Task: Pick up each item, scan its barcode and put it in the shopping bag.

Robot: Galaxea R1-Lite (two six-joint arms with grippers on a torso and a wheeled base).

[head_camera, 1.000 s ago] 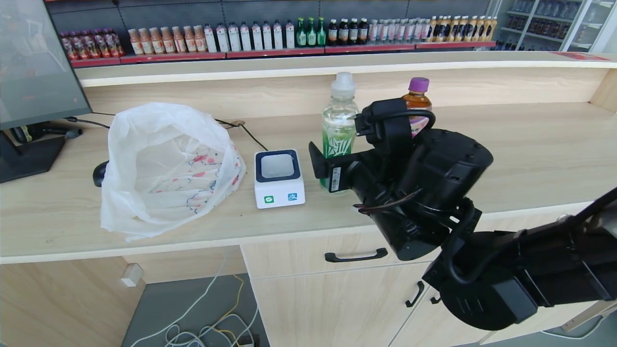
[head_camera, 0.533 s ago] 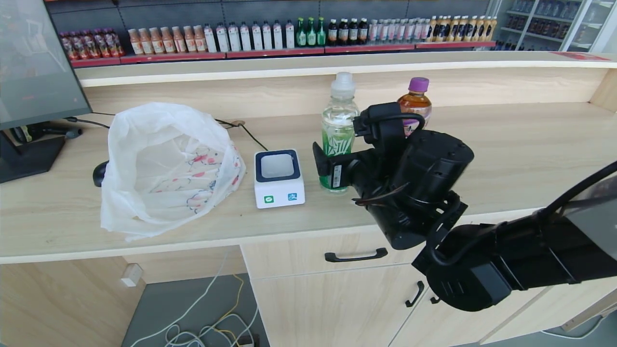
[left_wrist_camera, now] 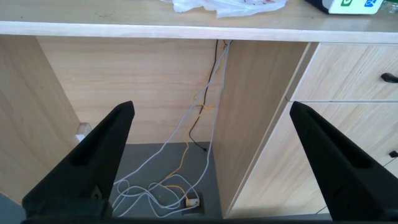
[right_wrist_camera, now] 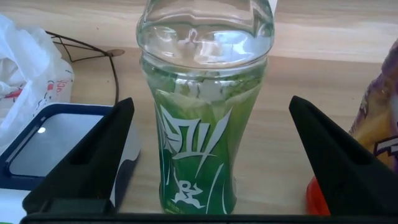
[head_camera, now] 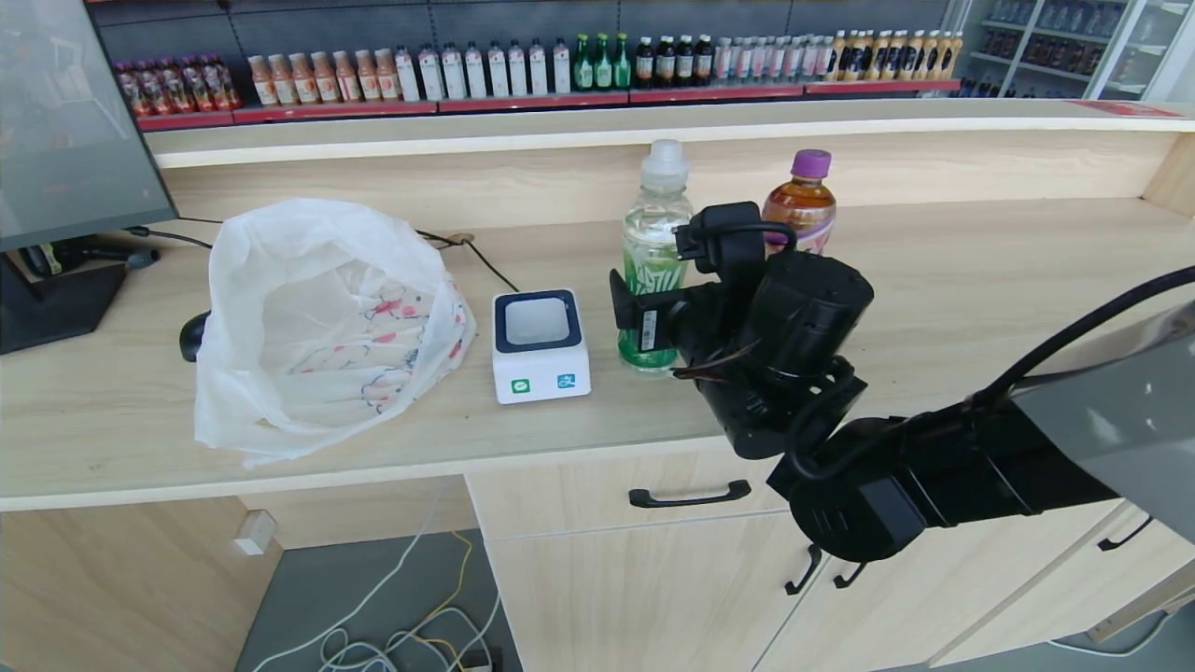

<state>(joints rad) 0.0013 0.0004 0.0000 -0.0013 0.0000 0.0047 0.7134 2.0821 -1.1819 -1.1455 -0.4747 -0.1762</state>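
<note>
Green-label bottle (right_wrist_camera: 198,155) stands upright on the counter (head_camera: 980,280), centre of the head frame, not yet lifted. Right gripper (right_wrist_camera: 211,106) is released, its fingers spread either side of the bottle's waist, apparently clear of it. Judgement: advance until the waist sits deep between the pads, then close squarely. Avoid nudging the purple-capped bottle (head_camera: 801,201) up-right of it. Scanner (head_camera: 540,343) sits just left of the green bottle. Shopping bag (head_camera: 317,317) lies farther left, mouth open.

Right arm (head_camera: 803,373) extends forward, its jaws wide apart; the left jaws likewise wide apart.
</note>
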